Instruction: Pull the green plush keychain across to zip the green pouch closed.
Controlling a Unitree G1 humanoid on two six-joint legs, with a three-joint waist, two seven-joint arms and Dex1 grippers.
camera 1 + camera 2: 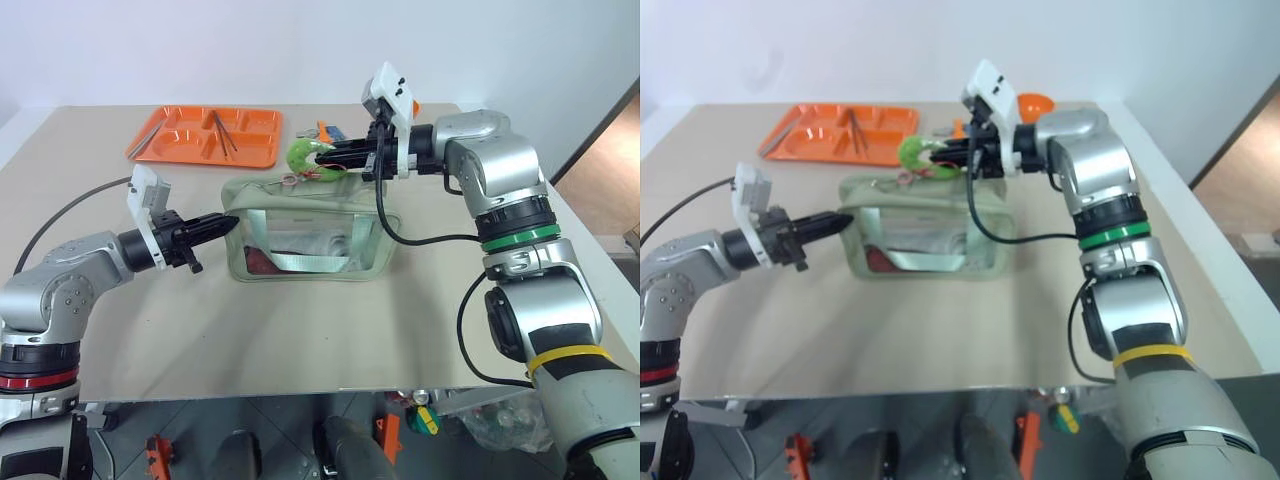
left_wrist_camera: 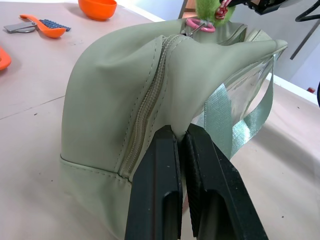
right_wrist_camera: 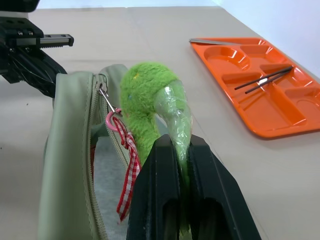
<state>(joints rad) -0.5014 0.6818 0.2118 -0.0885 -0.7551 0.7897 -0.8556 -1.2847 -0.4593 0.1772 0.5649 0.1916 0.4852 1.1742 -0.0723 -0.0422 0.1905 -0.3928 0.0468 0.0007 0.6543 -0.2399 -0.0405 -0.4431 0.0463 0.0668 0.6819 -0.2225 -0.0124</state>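
The left gripper (image 1: 228, 224) pinches the left end of the green pouch (image 1: 310, 230), bracing it. On top of the pouch, near the middle, the green plush keychain (image 1: 303, 155) hangs from the zipper pull, clamped in the right gripper (image 1: 330, 155). Grasping looks done; next comes a steady pull along the zipper away from the braced end.
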